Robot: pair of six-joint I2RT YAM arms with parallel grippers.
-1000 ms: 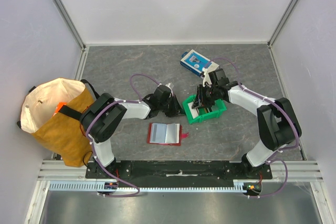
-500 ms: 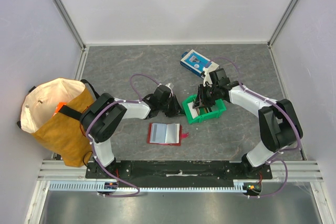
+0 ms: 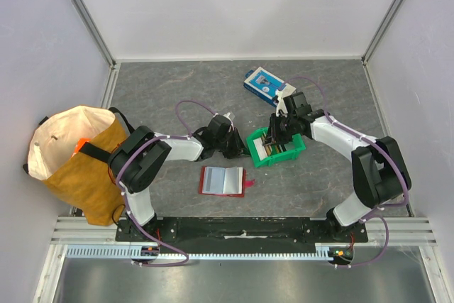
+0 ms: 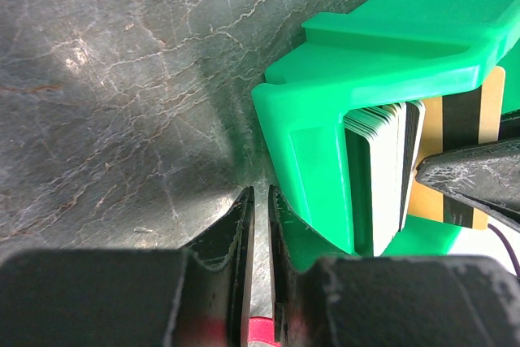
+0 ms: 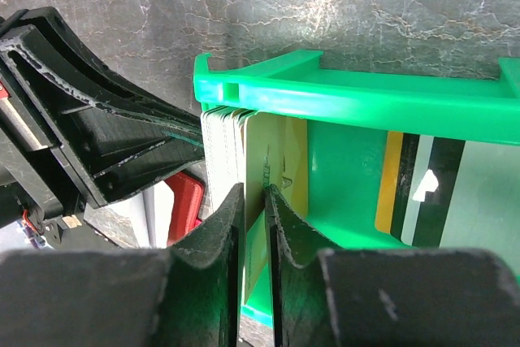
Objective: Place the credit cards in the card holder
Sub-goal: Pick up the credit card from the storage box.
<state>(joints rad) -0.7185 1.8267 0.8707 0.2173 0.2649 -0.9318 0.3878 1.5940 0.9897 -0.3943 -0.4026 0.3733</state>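
A small red folding card holder (image 3: 223, 181) lies nearest the arm bases, opened flat like a book on the grey stone-patterned table (image 3: 177, 90). Its pale inner panels face up. It is apart from both grippers and from the bin beyond it.

Just past it, the left gripper (image 4: 260, 201) lies low over the table. Its black fingers are drawn almost together, with only a thin slit of table showing between them and nothing in that slit. The tips rest against the outer corner of a bright green plastic bin (image 4: 390, 54).

Inside that corner of the bin a stack of thin plastic credit cards (image 4: 378, 176) stands on edge, their white rims packed side by side. On the inner face of the stack stands a tan-yellow card (image 5: 276, 160), which shows a dark stripe in the left wrist view.

The right gripper (image 5: 253, 193) reaches down into the bin from the far side. One finger is on each face of that card, and the gap between them is narrow. The pads seem to press the card from both sides, though the steep angle leaves the contact itself unclear. A few more cards (image 5: 422, 193), yellow, black and grey, lean at the opposite end of the bin.

Farther back a thicker blue-and-white box (image 3: 264, 83) lies on the table, well clear of the bin. At the left edge a mustard cloth bag (image 3: 78, 168) with a cream lining stands open.
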